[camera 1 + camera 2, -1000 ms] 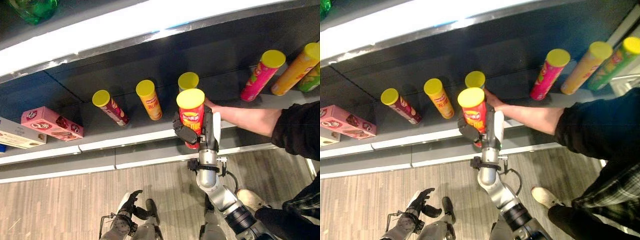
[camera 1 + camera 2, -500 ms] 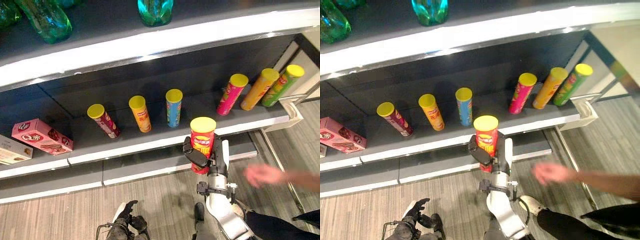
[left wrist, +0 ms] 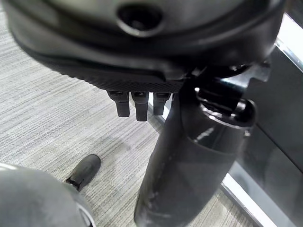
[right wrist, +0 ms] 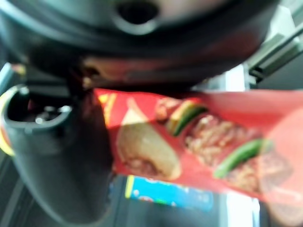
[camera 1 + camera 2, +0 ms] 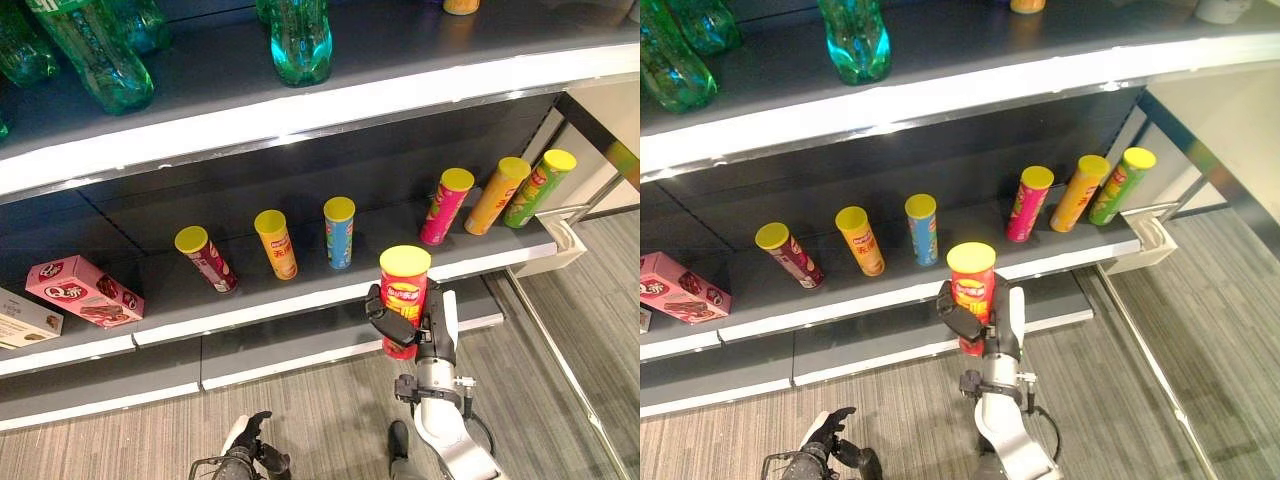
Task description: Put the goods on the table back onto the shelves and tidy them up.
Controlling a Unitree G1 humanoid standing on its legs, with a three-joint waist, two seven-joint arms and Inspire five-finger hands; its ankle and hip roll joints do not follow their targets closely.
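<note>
right hand (image 5: 405, 318) | fingers clamped on red can (image 5: 403, 296), upright before shelf (image 5: 300, 290) | left hand (image 5: 825, 440) low, fingers relaxed

I see a dark lower shelf (image 5: 300, 290) with a white front edge. On it, from the left end: a white box (image 5: 20, 320), a pink box (image 5: 83, 291), then upright yellow-lidded cans: maroon can (image 5: 205, 258), orange can (image 5: 275, 243), blue can (image 5: 338, 231). Past a gap, near the right end, a pink can (image 5: 446, 205), a yellow can (image 5: 497, 195) and a green can (image 5: 539, 187) stand close together. The upper shelf (image 5: 230, 110) carries green bottles (image 5: 95, 55) along its left and middle. Grey plank floor (image 5: 580, 330) below.
</note>
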